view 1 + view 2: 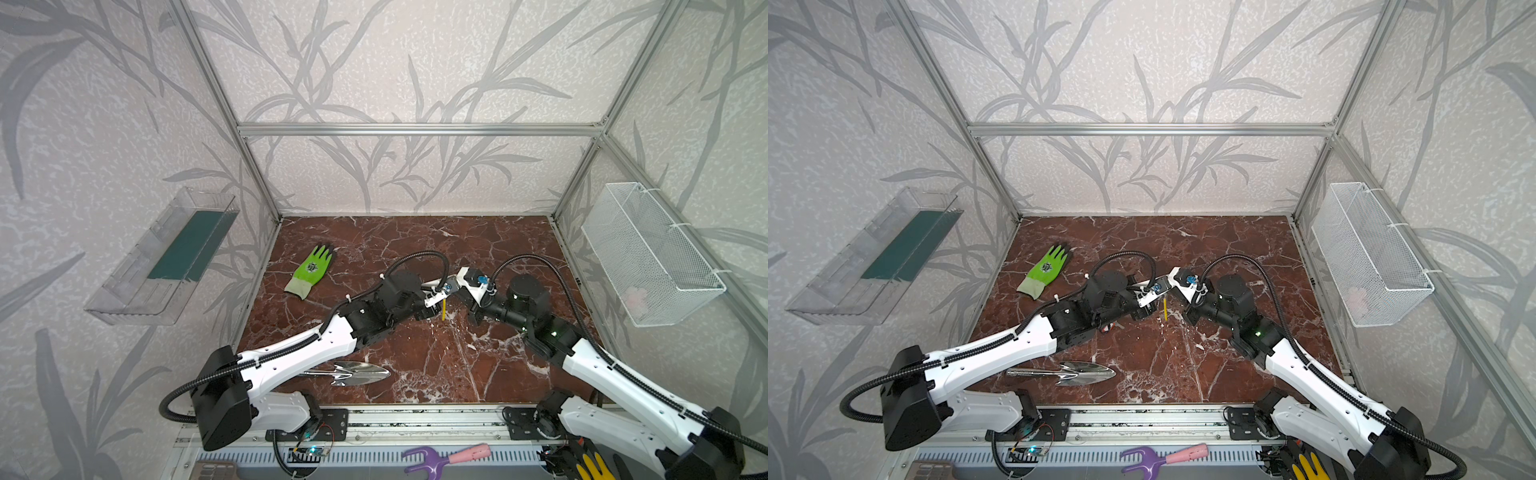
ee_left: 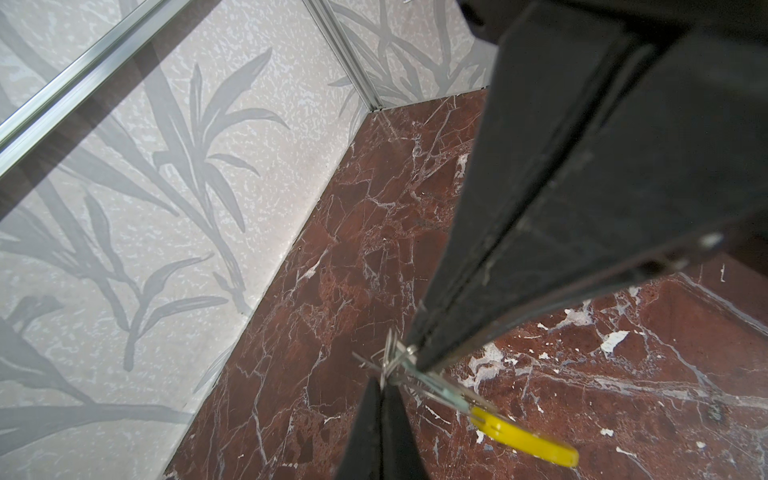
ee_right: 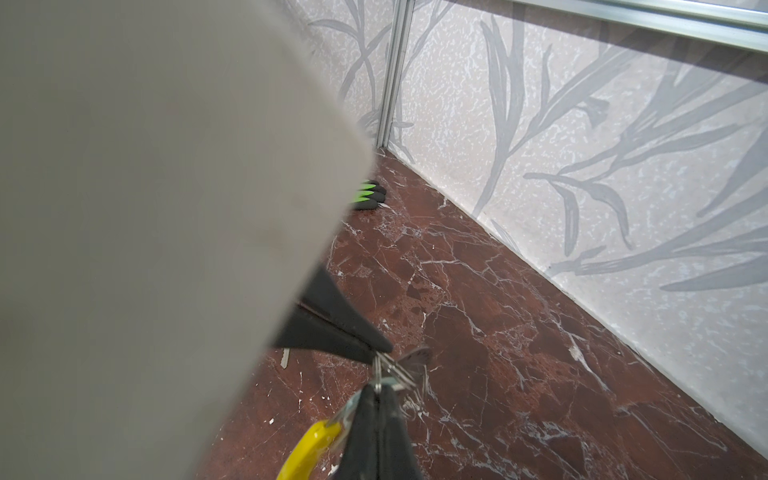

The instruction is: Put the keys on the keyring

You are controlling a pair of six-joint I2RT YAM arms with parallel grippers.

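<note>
The keyring is held up off the desk between the two arms, near the middle of the worked area; in both top views only its yellow segment is seen, hanging almost straight down between the wrists. The left claw is clamped on the thin grey hoop just beside that yellow part, presumably so that the hoop is steadied in the air and offered to the other arm. The right claw is also closed, its tip set right against the left one, where a small tangle of bright wire is pinched; it is judged that a key's eye is being worked onto the hoop there, which would explain the tip-to-tip pose.

What exactly is gripped by the right claw cannot be told; a dark blurred shape beside the tips may be a key, and a pale greenish sliver along the hoop may be the mint tag, but neither is sharp enough to be named. The red-tagged key is taken to be the small red-and-white spot on the desk, tucked against the left forearm and mostly covered by it; it is judged not yet threaded. Most of the hoop is hidden behind the claws or cut off; much of the right wrist view is blocked by a grey blur close to the lens. The green glove and the steel trowel lie well apart from the claws.
</note>
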